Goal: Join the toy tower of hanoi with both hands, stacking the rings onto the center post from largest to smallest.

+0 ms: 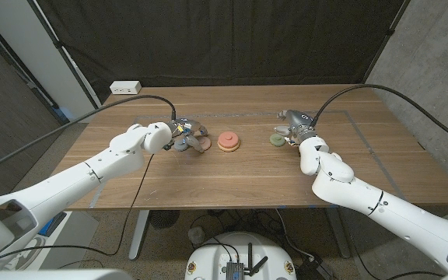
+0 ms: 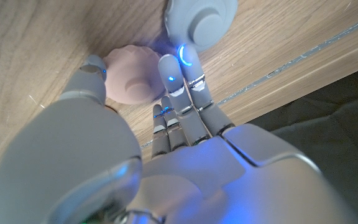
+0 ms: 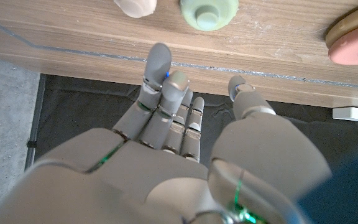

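Now the left hand reaches over a pink ring and a grey ring, fingers touching but not gripping. Right hand hovers spread beside the green ring; the stacked post stands mid-tabletop.

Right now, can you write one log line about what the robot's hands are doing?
left hand: touching pink piece, not gripping | right hand: open above green ring | stack: centre

The wooden table is carrying a pink ring stack between the hands, a green piece by the right hand, and pieces at the left hand.
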